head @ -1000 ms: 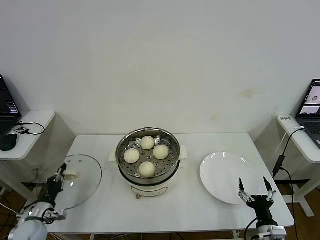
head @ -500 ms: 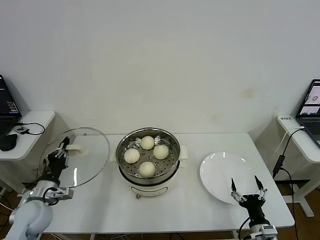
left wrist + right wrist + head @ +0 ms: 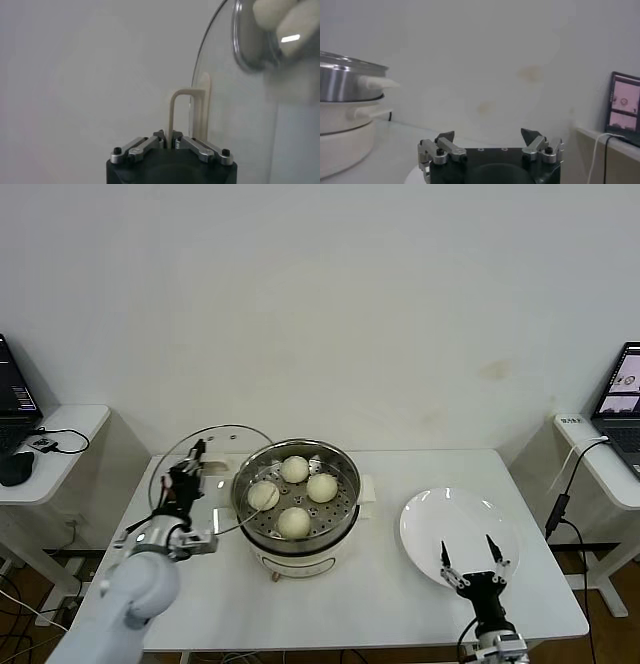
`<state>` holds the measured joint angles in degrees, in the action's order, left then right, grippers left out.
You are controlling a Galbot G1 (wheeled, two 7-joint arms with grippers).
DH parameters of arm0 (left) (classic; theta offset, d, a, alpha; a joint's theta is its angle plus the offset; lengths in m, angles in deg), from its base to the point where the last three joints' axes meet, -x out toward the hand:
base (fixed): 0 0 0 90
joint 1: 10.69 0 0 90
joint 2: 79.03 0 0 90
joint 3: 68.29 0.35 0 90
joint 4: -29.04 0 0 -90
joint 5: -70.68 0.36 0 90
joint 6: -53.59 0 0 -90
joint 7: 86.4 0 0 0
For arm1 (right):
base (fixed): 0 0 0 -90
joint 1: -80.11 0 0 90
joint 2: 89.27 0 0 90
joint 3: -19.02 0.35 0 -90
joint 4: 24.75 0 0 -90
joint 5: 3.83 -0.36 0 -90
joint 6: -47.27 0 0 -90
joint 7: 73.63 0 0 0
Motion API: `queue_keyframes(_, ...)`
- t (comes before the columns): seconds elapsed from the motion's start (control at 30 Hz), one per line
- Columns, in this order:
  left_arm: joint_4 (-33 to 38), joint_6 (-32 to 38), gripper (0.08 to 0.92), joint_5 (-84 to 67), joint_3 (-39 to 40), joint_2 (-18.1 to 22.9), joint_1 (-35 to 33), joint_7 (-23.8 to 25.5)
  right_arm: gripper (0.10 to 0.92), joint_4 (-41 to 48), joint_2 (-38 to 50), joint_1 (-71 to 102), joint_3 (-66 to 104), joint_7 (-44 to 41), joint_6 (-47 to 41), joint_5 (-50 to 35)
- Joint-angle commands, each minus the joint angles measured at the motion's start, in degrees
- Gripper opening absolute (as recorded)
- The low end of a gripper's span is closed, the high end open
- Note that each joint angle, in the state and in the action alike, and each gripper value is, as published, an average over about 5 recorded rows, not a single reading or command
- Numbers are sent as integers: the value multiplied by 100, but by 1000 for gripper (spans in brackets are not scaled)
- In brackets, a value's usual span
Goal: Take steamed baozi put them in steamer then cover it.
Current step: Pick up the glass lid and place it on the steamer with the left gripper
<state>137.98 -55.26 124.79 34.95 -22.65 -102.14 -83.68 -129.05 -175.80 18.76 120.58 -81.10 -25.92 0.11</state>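
Four cream-white buns (image 3: 294,494) sit on a shiny steel tray dotted with holes (image 3: 330,516). The lid (image 3: 222,446) is clear glass with a cream handle (image 3: 189,113). Plate (image 3: 445,529) and bench (image 3: 380,589) are plain white.

Four steamed baozi (image 3: 294,470) (image 3: 322,487) (image 3: 263,495) (image 3: 294,522) sit in one steamer (image 3: 297,546) at the table's middle, and one cover (image 3: 215,446) is held tilted just left of it. One white plate (image 3: 430,534) lies to the right. There are two grippers, the left gripper (image 3: 188,480) clamped on the cover's handle and the right gripper (image 3: 469,560) spread at the near right, and one table (image 3: 380,594) bears the steamer and plate, with two laptops on separate side stands, one laptop (image 3: 14,396) far left and another laptop (image 3: 623,392) far right.
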Motion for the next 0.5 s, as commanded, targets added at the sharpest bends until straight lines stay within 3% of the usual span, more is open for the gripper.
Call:
queue_keyframes(0.03,12,-887,149,1310,1108,974,881,1011,823,117,-100,-59,-388,42,88,206)
queue_keyframes(0.3,-164,-1017,149,2044,1282,1768,959,1384,823,192,-89,-128,-402,81,121,287)
queue_keyframes(0.5,-337,-1052,149,2228,1439,2022,1005,1539,823,209,-121,-101,-410,76,108,247)
